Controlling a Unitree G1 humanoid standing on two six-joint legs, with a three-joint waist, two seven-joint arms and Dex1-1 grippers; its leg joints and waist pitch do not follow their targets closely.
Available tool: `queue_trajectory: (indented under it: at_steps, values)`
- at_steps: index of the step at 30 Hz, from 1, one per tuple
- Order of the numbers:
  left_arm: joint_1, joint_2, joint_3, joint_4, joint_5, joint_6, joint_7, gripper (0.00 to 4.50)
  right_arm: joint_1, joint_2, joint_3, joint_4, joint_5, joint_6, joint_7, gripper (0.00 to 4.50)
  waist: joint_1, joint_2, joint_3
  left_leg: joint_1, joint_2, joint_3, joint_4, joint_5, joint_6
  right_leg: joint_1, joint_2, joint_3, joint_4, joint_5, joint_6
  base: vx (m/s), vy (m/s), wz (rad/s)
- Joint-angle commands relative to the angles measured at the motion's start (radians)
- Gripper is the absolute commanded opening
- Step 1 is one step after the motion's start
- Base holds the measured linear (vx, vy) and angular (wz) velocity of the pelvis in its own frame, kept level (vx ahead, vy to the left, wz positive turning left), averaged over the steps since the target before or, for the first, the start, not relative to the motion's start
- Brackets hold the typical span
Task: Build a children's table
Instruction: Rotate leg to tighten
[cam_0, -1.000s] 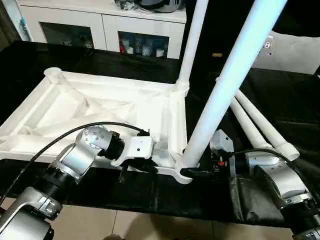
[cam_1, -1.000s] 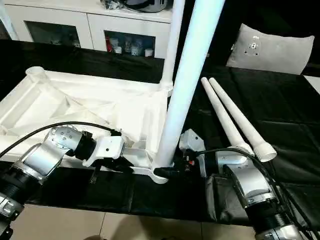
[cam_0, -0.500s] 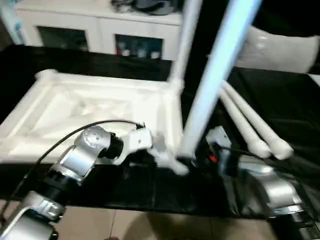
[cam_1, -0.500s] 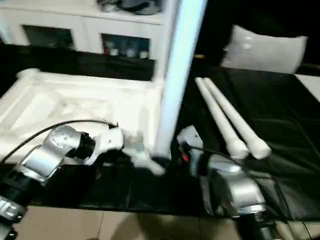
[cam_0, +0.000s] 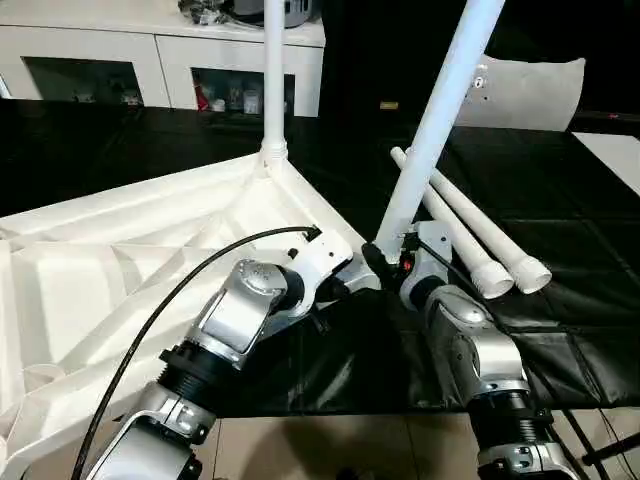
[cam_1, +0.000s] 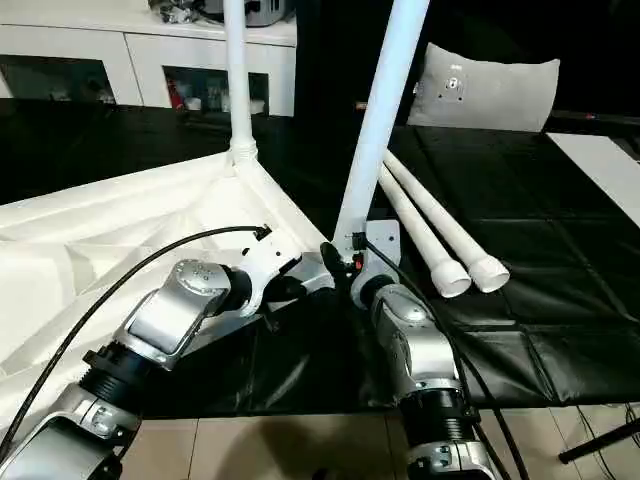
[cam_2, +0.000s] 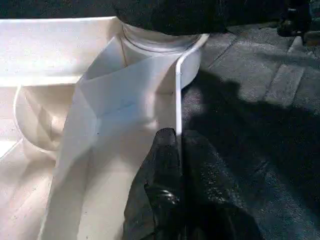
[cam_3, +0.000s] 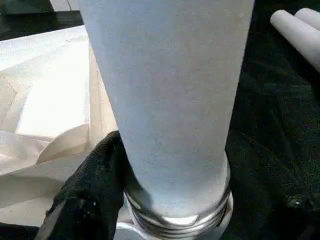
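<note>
The children's table top (cam_0: 120, 260) lies upside down on the black mat, its ribbed underside facing up. One white leg (cam_0: 273, 70) stands upright in the far corner socket. A second leg (cam_0: 440, 110) rises tilted from the near corner socket (cam_2: 160, 45). My right gripper (cam_0: 386, 262) is shut around the base of this leg (cam_3: 170, 90), a black finger (cam_3: 95, 185) pressing its side. My left gripper (cam_0: 345, 278) is shut on the thin rim (cam_2: 178, 100) of the top just beside that socket. Two loose legs (cam_0: 470, 225) lie side by side on the mat to the right.
A white-grey cushion (cam_0: 530, 95) leans at the back right. A white cabinet (cam_0: 150, 50) with glass doors runs along the back. A flat white board (cam_0: 615, 150) shows at the right edge. The mat's front edge (cam_0: 330, 405) meets the tiled floor below my arms.
The head view has shifted. Against the loose legs, the table top has swung round on the mat, its near corner now further from me. Both grippers keep their hold.
</note>
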Motion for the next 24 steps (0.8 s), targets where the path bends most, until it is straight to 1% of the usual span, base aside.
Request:
queue_trajectory:
  at_steps: [1, 2, 3, 4, 5, 6, 7, 8, 10, 11, 12, 13, 14, 15, 16, 17, 18, 19, 20, 22, 23, 24]
  values:
    - [-0.044, 0.000, -0.013, -0.067, 0.005, -0.072, -0.006, 0.00, 0.018, 0.059, 0.051, 0.042, 0.032, 0.030, 0.058, 3.50, 0.006, 0.008, -0.061, -0.001, 0.018, -0.011, -0.082, -0.316, 0.029, 0.038, -0.074, 0.039, -0.088, -0.452, -0.106, 0.000, 0.000, 0.00]
    - [-0.039, 0.009, -0.015, -0.069, 0.005, -0.075, -0.012, 0.00, 0.017, 0.057, 0.053, 0.040, 0.031, 0.025, 0.061, 3.59, 0.006, 0.013, -0.063, 0.000, 0.019, -0.011, -0.082, -0.311, 0.028, 0.038, -0.073, 0.040, -0.087, -0.434, -0.113, 0.000, 0.000, 0.00]
    - [-0.036, 0.015, -0.016, -0.071, 0.004, -0.077, -0.016, 0.00, 0.016, 0.055, 0.054, 0.039, 0.029, 0.022, 0.064, 3.59, 0.005, 0.012, -0.064, -0.001, 0.019, -0.011, -0.082, -0.310, 0.028, 0.038, -0.072, 0.041, -0.085, -0.427, -0.117, 0.000, 0.000, 0.00]
    - [-0.031, 0.026, -0.017, -0.074, 0.003, -0.081, -0.025, 0.00, 0.014, 0.051, 0.056, 0.036, 0.025, 0.015, 0.066, 3.72, 0.006, 0.016, -0.065, 0.000, 0.020, -0.010, -0.081, -0.300, 0.026, 0.038, -0.072, 0.043, -0.082, -0.404, -0.127, 0.000, 0.000, 0.00]
    - [-0.025, 0.039, -0.020, -0.076, 0.001, -0.086, -0.031, 0.00, 0.010, 0.045, 0.057, 0.038, 0.021, 0.001, 0.069, 3.83, 0.007, 0.015, -0.066, 0.001, 0.019, -0.007, -0.079, -0.292, 0.027, 0.038, -0.071, 0.044, -0.081, -0.391, -0.135, 0.000, 0.000, 0.00]
    - [-0.019, 0.052, -0.019, -0.078, -0.001, -0.089, -0.035, 0.00, 0.008, 0.037, 0.059, 0.036, 0.023, -0.011, 0.080, 3.83, 0.008, 0.015, -0.067, 0.002, 0.020, -0.006, -0.079, -0.290, 0.027, 0.037, -0.071, 0.044, -0.081, -0.391, -0.138, 0.000, 0.000, 0.00]
    - [-0.004, 0.079, -0.015, -0.086, -0.010, -0.103, -0.055, 0.00, 0.015, 0.010, 0.068, 0.014, 0.024, -0.028, 0.114, 3.95, 0.008, 0.018, -0.069, -0.003, 0.020, -0.007, -0.079, -0.278, 0.026, 0.042, -0.072, 0.044, -0.078, -0.379, -0.143, 0.000, 0.000, 0.00]
    - [0.000, 0.086, -0.016, -0.087, -0.011, -0.107, -0.061, 0.00, 0.019, 0.003, 0.069, 0.003, 0.029, -0.028, 0.130, 4.10, 0.009, 0.018, -0.071, -0.007, 0.019, -0.006, -0.079, -0.251, 0.028, 0.046, -0.071, 0.045, -0.073, -0.344, -0.149, 0.000, 0.000, 0.00]
    - [0.009, 0.106, -0.017, -0.091, -0.012, -0.126, -0.079, 0.00, 0.031, -0.017, 0.071, -0.027, 0.042, -0.024, 0.166, 4.15, 0.010, 0.018, -0.071, -0.005, 0.022, -0.004, -0.079, -0.235, 0.033, 0.045, -0.068, 0.047, -0.070, -0.308, -0.159, 0.000, 0.000, 0.00]
    - [0.020, 0.121, -0.014, -0.095, -0.019, -0.136, -0.096, 0.00, 0.043, -0.040, 0.074, -0.054, 0.049, -0.019, 0.198, 4.29, 0.015, 0.019, -0.075, -0.006, 0.023, -0.001, -0.077, -0.195, 0.042, 0.049, -0.068, 0.049, -0.063, -0.243, -0.175, 0.000, 0.000, 0.00]
    - [0.031, 0.143, -0.016, -0.093, -0.025, -0.162, -0.118, 0.00, 0.062, -0.072, 0.081, -0.090, 0.057, -0.012, 0.252, 4.29, 0.018, 0.016, -0.076, -0.005, 0.024, -0.001, -0.076, -0.180, 0.047, 0.051, -0.067, 0.049, -0.060, -0.219, -0.182, 0.000, 0.000, 0.00]
    - [0.033, 0.152, -0.019, -0.091, -0.025, -0.177, -0.126, 0.00, 0.069, -0.085, 0.085, -0.103, 0.061, -0.010, 0.275, 4.41, 0.021, 0.017, -0.078, -0.009, 0.023, 0.001, -0.075, -0.142, 0.057, 0.055, -0.066, 0.051, -0.050, -0.157, -0.198, 0.000, 0.000, 0.00]
    - [0.041, 0.169, -0.021, -0.087, -0.031, -0.199, -0.150, 0.00, 0.086, -0.122, 0.095, -0.132, 0.069, -0.005, 0.327, 4.41, 0.026, 0.017, -0.078, -0.007, 0.025, 0.002, -0.075, -0.121, 0.065, 0.054, -0.065, 0.050, -0.048, -0.127, -0.208, 0.000, 0.000, 0.00]
    - [0.049, 0.190, -0.029, -0.083, -0.038, -0.241, -0.184, 0.00, 0.103, -0.165, 0.105, -0.161, 0.079, 0.000, 0.387, 4.41, 0.028, 0.016, -0.078, -0.007, 0.024, 0.004, -0.074, -0.116, 0.070, 0.055, -0.065, 0.050, -0.048, -0.119, -0.211, 0.000, 0.000, 0.00]
    - [0.056, 0.205, -0.033, -0.081, -0.045, -0.261, -0.211, 0.00, 0.113, -0.197, 0.112, -0.178, 0.083, 0.002, 0.428, 4.41, 0.030, 0.016, -0.080, -0.008, 0.024, 0.004, -0.072, -0.103, 0.077, 0.060, -0.065, 0.051, -0.043, -0.095, -0.217, 0.000, 0.000, 0.00]
    - [0.061, 0.221, -0.037, -0.079, -0.052, -0.282, -0.239, 0.00, 0.123, -0.233, 0.118, -0.194, 0.088, 0.000, 0.474, 4.41, 0.032, 0.016, -0.075, -0.006, 0.026, 0.005, -0.074, -0.113, 0.082, 0.055, -0.066, 0.051, -0.047, -0.106, -0.221, 0.000, 0.000, 0.00]
    - [0.064, 0.233, -0.042, -0.078, -0.057, -0.294, -0.256, 0.00, 0.127, -0.255, 0.121, -0.200, 0.092, -0.004, 0.502, 4.41, 0.034, 0.016, -0.074, -0.005, 0.025, 0.005, -0.074, -0.125, 0.083, 0.056, -0.066, 0.050, -0.049, -0.126, -0.218, 0.000, 0.000, 0.00]
    - [0.065, 0.243, -0.047, -0.076, -0.060, -0.317, -0.272, 0.00, 0.129, -0.273, 0.122, -0.203, 0.098, -0.005, 0.528, 4.41, 0.036, 0.015, -0.073, -0.004, 0.026, 0.006, -0.074, -0.146, 0.079, 0.055, -0.067, 0.051, -0.051, -0.165, -0.213, 0.000, 0.000, 0.00]
    - [0.068, 0.255, -0.052, -0.075, -0.067, -0.335, -0.297, 0.00, 0.130, -0.294, 0.124, -0.207, 0.104, -0.006, 0.558, 4.41, 0.037, 0.017, -0.070, 0.000, 0.026, 0.006, -0.076, -0.172, 0.072, 0.051, -0.068, 0.050, -0.058, -0.216, -0.204, 0.000, 0.000, 0.00]
    - [0.070, 0.285, -0.068, -0.072, -0.069, -0.370, -0.346, 0.00, 0.130, -0.344, 0.129, -0.213, 0.112, -0.008, 0.624, 4.41, 0.038, 0.014, -0.066, 0.000, 0.026, 0.006, -0.077, -0.199, 0.061, 0.049, -0.069, 0.051, -0.064, -0.283, -0.186, 0.000, 0.000, 0.00]
    - [0.068, 0.314, -0.084, -0.062, -0.067, -0.413, -0.390, 0.00, 0.126, -0.387, 0.136, -0.213, 0.118, -0.012, 0.689, 4.41, 0.040, 0.014, -0.066, 0.001, 0.026, 0.005, -0.077, -0.207, 0.058, 0.048, -0.069, 0.050, -0.066, -0.304, -0.179, 0.000, 0.000, 0.00]
    - [0.066, 0.322, -0.088, -0.057, -0.067, -0.423, -0.404, 0.00, 0.121, -0.401, 0.139, -0.209, 0.117, -0.013, 0.709, 4.41, 0.044, 0.017, -0.065, 0.004, 0.027, 0.005, -0.077, -0.219, 0.057, 0.046, -0.069, 0.051, -0.068, -0.329, -0.167, 0.000, 0.000, 0.00]
